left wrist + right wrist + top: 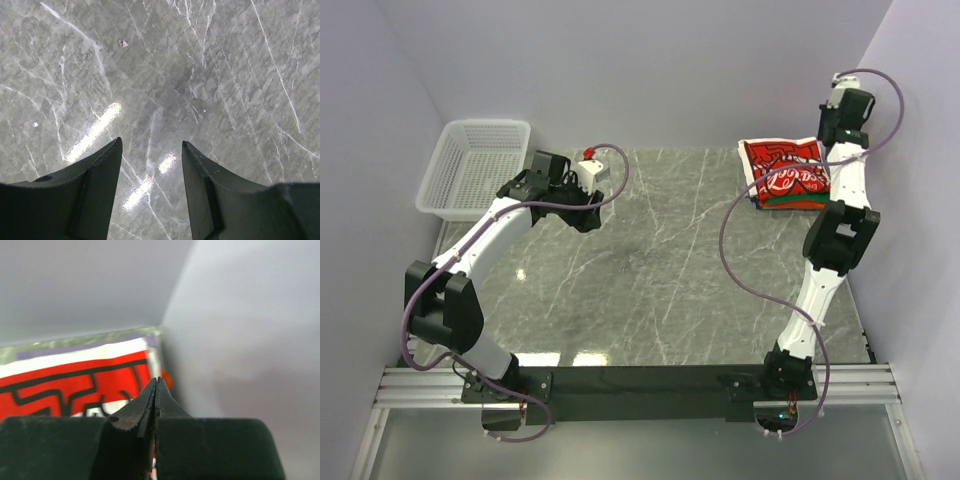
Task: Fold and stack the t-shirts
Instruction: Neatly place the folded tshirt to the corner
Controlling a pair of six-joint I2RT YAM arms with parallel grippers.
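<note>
left fingers [95, 190] parted — empty | right fingers [142, 407] pressed together — over white tee [70, 385]

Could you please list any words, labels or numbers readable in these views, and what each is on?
None can be read.
Top folded t-shirt: white script-like marks in its red print, too blurred to read.
No other text shows.

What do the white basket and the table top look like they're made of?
Basket: probably white plastic, going by its rigid mesh walls. Table top: polished grey marble or marble-look laminate, with white veins and glossy reflections; can't tell which.
</note>
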